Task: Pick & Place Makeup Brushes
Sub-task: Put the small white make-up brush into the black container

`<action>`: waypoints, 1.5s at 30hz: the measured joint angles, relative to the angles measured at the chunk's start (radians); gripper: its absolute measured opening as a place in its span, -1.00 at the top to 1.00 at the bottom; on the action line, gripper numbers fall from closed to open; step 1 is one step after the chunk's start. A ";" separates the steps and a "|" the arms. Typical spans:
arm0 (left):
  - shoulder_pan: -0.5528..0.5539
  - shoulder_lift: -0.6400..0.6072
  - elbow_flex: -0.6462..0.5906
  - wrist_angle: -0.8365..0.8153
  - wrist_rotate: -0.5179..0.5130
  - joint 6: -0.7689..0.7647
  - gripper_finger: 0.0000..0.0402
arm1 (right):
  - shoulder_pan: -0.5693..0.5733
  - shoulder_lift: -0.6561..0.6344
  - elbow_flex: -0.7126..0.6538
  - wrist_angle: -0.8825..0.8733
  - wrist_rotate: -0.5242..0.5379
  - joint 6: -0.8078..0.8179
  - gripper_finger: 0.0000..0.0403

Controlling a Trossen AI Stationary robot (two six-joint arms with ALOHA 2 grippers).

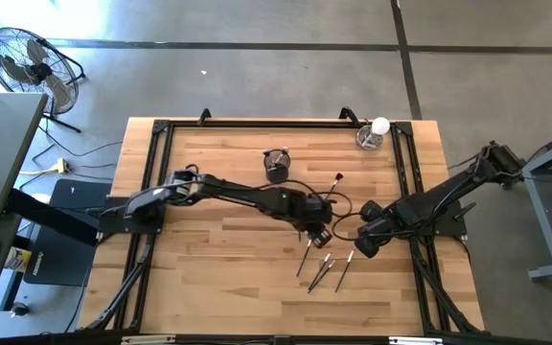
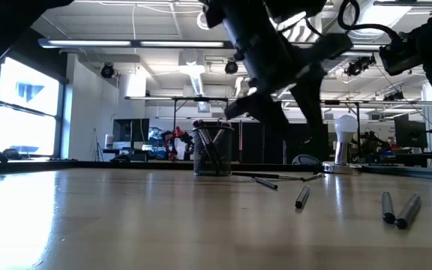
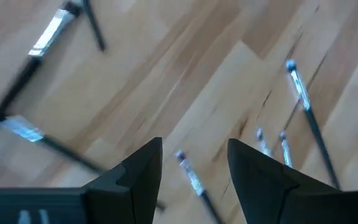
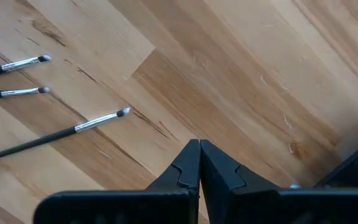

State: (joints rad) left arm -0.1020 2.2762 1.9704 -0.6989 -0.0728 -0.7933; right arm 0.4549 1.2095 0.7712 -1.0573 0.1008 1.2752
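**Both tools over mid-surface, brushes loose below**

Left tool (image 1: 319, 233) is seen over the middle of the wooden surface (image 1: 209, 278), just above the loose brushes. Its fingers (image 3: 138, 171) are spread apart in the left wrist view, with nothing held between them; bare wood and brush ferrules are seen through the gap.

Right tool (image 1: 362, 245) is positioned just right of the left one, near the right-hand brush of the group. Its jaws are pressed fully together in the right wrist view (image 4: 199, 163), and nothing is gripped.

Makeup brushes (image 1: 322, 268): four are laid side by side on the surface, slanted, just in front of both tools. In the right wrist view three of them (image 4: 55, 134) are seen with dark handles, silver ferrules and small dark tips, apart from the tool. One more brush with a reddish tip (image 1: 338, 178) is seen behind the left tool. In the low view, several (image 2: 302, 196) are lying flat on the wood.

A small dark cup (image 1: 276, 163) is stood toward the back centre; dark sticks are seen inside it in the low view (image 2: 213, 154). A clear glass with a white ball (image 1: 373, 132) is placed at the back right corner.
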 joint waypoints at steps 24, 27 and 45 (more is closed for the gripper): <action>-0.004 0.098 -0.001 0.007 0.018 -0.104 0.15 | 0.052 0.000 0.000 0.001 0.026 -0.024 0.97; -0.015 0.098 -0.001 -0.004 0.004 -0.108 0.23 | 0.052 0.000 0.000 0.003 0.030 -0.024 0.99; -0.030 0.098 -0.002 -0.009 0.014 -0.170 0.43 | 0.052 0.000 0.000 0.031 0.039 -0.023 0.97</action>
State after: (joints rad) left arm -0.1317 2.3741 1.9684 -0.7078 -0.0592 -0.9630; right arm 0.5068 1.2091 0.7712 -1.0267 0.1394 1.2518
